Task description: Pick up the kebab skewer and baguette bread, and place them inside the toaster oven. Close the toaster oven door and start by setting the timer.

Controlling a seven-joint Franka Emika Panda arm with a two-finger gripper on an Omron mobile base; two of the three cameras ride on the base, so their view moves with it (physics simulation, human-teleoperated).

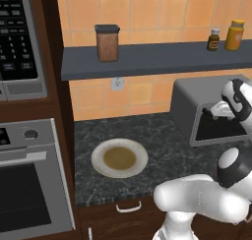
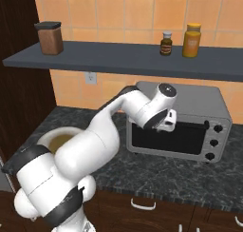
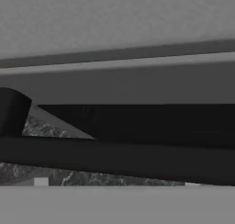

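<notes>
A: Gripper (image 2: 167,125) state?
B: Can't tell, fingers hidden. It's up against the top edge of the oven door (image 2: 172,137), at the handle (image 3: 119,159).
A: Door?
B: Upright against the toaster oven (image 2: 190,102). Plate (image 1: 101,161) bare.

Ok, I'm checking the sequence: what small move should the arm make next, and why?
Probably pull the gripper off the toaster oven door and shift right toward the knobs: the door looks shut, and the plate is bare.

Plate (image 1: 119,158) on dark surface (image 1: 167,140); pincer (image 1: 212,111) at toaster oven (image 1: 206,111) front; jar (image 1: 107,42) on shelf (image 1: 157,57).
</notes>
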